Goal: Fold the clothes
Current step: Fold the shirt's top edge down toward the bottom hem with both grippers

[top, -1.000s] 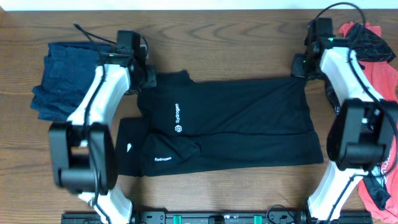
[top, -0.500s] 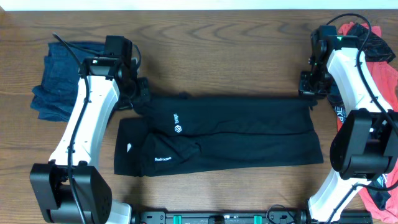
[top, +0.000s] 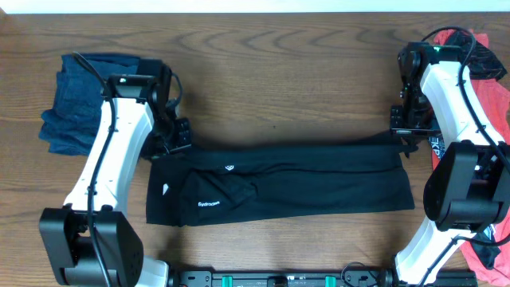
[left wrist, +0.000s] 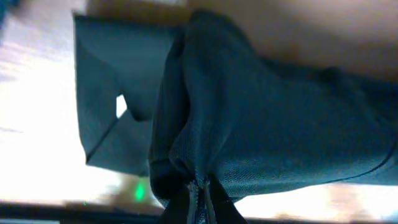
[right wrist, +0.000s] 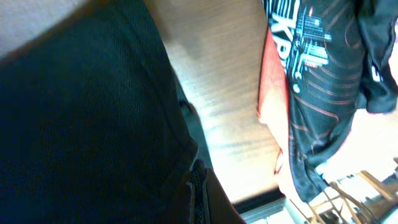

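— Around the black T-shirt, mid wooden table?
— Crumpled blue garment far left, red patterned tops far right; nothing blocking.
— Changed since before?
— Far edge dragged nearer the front; upper logo half hidden.
— Grips?
— Left gripper, right gripper: both pinched tight on soft matte knit.

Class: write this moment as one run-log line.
black fabric T-shirt: far edge pinched at both ends | left tool: shut on shirt | right tool: shut on shirt
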`<state>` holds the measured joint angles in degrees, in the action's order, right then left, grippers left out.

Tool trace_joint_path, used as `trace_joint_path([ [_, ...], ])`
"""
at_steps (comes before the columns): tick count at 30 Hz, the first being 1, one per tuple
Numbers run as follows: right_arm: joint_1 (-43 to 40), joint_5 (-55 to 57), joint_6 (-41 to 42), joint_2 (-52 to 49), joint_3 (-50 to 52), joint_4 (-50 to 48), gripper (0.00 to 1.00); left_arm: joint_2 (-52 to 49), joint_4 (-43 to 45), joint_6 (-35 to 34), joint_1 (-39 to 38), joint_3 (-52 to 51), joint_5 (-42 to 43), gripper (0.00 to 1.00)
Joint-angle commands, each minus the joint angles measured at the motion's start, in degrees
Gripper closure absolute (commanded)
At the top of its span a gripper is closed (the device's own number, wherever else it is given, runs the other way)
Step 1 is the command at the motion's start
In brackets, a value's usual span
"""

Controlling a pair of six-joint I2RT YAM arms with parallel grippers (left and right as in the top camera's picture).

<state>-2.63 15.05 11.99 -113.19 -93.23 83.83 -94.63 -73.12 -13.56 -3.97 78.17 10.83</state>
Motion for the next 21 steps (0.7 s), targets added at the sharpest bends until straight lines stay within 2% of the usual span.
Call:
trace_joint_path([
  [1, -1.33, 3.17, 0.83, 1.64, 0.33, 0.92, 0.99, 0.13, -0.57, -0.50, 0.02, -2.73, 2.34, 0.94],
  [10, -1.70, 1.16, 0.83, 1.77, 4.68, 2.12, 0.99, 0.13, -0.61, 0.39, 0.04, -8.28, 2.86, 0.94],
  [21, -2.08, -0.94, 3.48, 4.46, 17.46, -5.51, 0.99, 0.13, -0.07, 0.35, 0.04, -15.39, 2.86, 0.94],
])
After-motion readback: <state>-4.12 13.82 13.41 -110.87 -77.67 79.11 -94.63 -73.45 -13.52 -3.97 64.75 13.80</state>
